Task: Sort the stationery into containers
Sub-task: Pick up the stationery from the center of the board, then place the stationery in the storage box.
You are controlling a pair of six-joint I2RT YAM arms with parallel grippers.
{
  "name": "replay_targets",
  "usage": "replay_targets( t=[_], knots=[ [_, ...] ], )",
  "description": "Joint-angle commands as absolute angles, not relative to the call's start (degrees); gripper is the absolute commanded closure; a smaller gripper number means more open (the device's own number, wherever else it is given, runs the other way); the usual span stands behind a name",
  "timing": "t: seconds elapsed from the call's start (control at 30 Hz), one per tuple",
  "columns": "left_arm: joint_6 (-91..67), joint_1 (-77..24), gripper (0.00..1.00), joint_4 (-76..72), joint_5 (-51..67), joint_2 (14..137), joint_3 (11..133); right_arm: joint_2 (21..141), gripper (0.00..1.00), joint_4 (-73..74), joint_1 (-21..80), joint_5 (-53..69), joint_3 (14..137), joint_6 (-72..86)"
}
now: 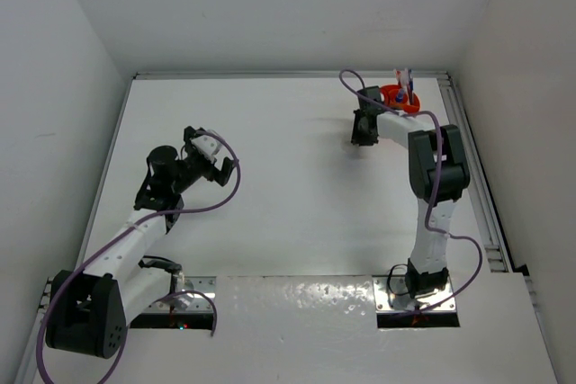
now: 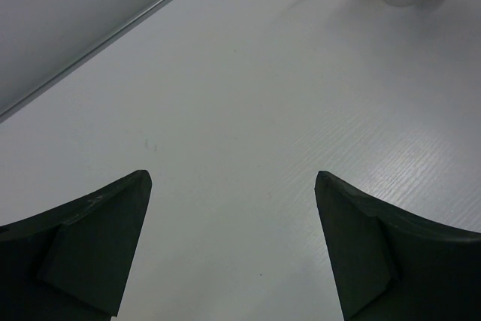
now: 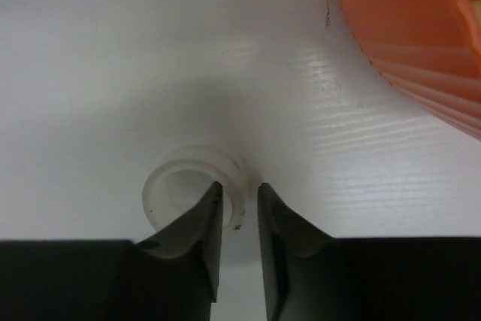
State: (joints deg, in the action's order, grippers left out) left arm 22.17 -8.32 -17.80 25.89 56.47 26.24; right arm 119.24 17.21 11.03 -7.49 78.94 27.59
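White table point(image 1: 297, 186) | right gripper point(image 3: 239, 193) jaws closing on tape ring point(image 3: 169, 182) wall, one jaw inside | tub point(image 3: 421, 28) near, holding pens point(image 1: 407, 78) | left gripper point(image 2: 233, 186) jaws wide apart over table

Light is bright, even and diffuse from overhead; the white table point(image 1: 297, 186) washes out pale. Glare mottles the glossy near board point(image 1: 297, 312). Shadows under the arms are short and soft. Right wrist view: grey shadow pools behind the tape ring point(image 3: 188, 162), the orange tub point(image 3: 421, 35) is out of focus, and the right gripper point(image 3: 240, 186) reads flat black.
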Motion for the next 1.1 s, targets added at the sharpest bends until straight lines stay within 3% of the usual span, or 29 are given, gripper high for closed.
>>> replay_targets(
  t=[0.0,0.1,0.4,0.73,0.93,1.07],
  knots=[
    [21.6,-8.7,0.11,-20.2,26.1,56.2,26.0,120.4,0.81,18.2,11.3,-9.2,82.8,27.4],
    [21.6,-8.7,0.11,-20.3,26.0,56.1,26.0,120.5,1.00,19.4,12.5,-12.6,84.5,23.8],
    [21.6,-8.7,0.11,-20.5,26.0,56.5,25.9,110.4,1.00,11.2,16.3,-27.3,91.8,3.7],
    [21.5,-8.7,0.11,-20.8,25.3,57.0,26.3,122.9,1.00,-4.2,13.0,-41.0,105.5,-26.4],
    [21.4,-8.6,0.11,-21.4,25.8,57.9,26.5,126.7,1.00,-11.6,11.5,-39.6,106.1,-35.3],
    [21.4,-8.3,0.11,-21.9,25.7,58.4,26.3,125.2,1.00,-10.5,10.1,-30.4,102.8,-36.5]
  ],
)
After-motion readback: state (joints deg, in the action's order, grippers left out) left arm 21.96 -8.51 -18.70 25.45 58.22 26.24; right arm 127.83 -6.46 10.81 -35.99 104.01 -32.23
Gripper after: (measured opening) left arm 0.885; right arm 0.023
